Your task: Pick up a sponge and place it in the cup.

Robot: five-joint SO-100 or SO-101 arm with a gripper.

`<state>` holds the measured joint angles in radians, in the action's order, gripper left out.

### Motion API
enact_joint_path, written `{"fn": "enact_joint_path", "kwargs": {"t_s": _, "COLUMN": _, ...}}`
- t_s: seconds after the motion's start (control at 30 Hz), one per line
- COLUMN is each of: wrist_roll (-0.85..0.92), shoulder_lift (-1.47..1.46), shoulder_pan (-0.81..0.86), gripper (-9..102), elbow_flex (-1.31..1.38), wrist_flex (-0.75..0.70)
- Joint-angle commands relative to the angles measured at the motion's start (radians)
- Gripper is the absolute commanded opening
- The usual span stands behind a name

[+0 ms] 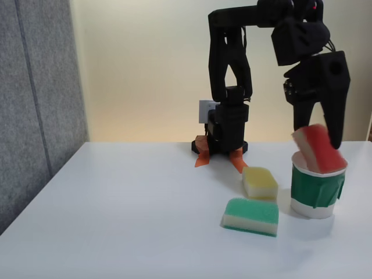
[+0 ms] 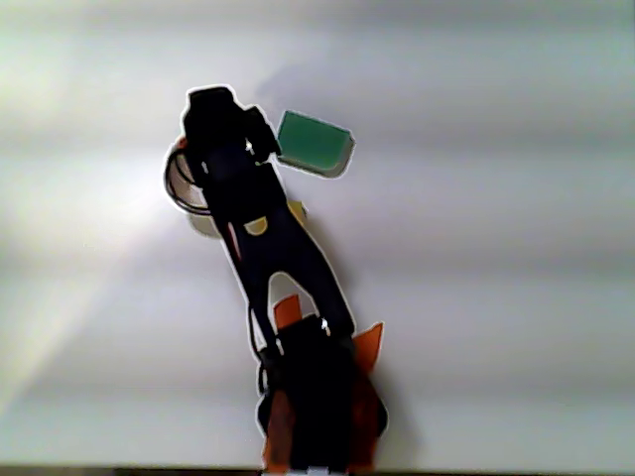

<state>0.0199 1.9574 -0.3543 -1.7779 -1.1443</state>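
One sponge (image 1: 318, 147), the red-topped one, sits tilted in the mouth of the cup (image 1: 317, 190) in the fixed view, lower end inside the rim, upper end sticking out toward 11 o'clock, so you're most of the way through the task. The gripper (image 1: 318, 129) is right above it with fingers pointing down on either side of the sponge's upper end; the right-hand finger overlaps the red top, the other is at the cream edge. I judge the jaws are narrow around the sponge, but you cannot tell from this angle whether they grip it or have just let go. What's left for you: release if not done, confirm the sponge drops or stays in, lift clear. The cup stands upright on the white table (image 1: 116, 221). At the cup's 9 o'clock, just beside it, lies the yellow sponge (image 1: 260, 182); at its 8 o'clock the green-topped sponge (image 1: 251, 216), both flat and untouched. In the other view, from above, the arm (image 2: 263, 233) covers the cup area; the green-topped sponge (image 2: 315, 143) shows at the arm tip's 3 o'clock.
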Motion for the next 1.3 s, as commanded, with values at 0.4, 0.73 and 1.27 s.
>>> {"fn": "enact_joint_path", "kwargs": {"t_s": 0.4, "wrist_roll": 0.101, "shoulder_lift": 0.288, "shoulder_pan": 0.126, "gripper": 22, "elbow_flex": -0.086, "wrist_flex": -0.295}}
{"fn": "enact_joint_path", "kwargs": {"t_s": 0.73, "wrist_roll": 0.129, "shoulder_lift": 0.675, "shoulder_pan": 0.377, "gripper": 0, "elbow_flex": -0.555, "wrist_flex": -0.15}}
{"fn": "enact_joint_path", "kwargs": {"t_s": 1.27, "wrist_roll": 0.018, "shoulder_lift": 1.405, "shoulder_pan": 0.457, "gripper": 0, "elbow_flex": -1.385, "wrist_flex": 0.173}}
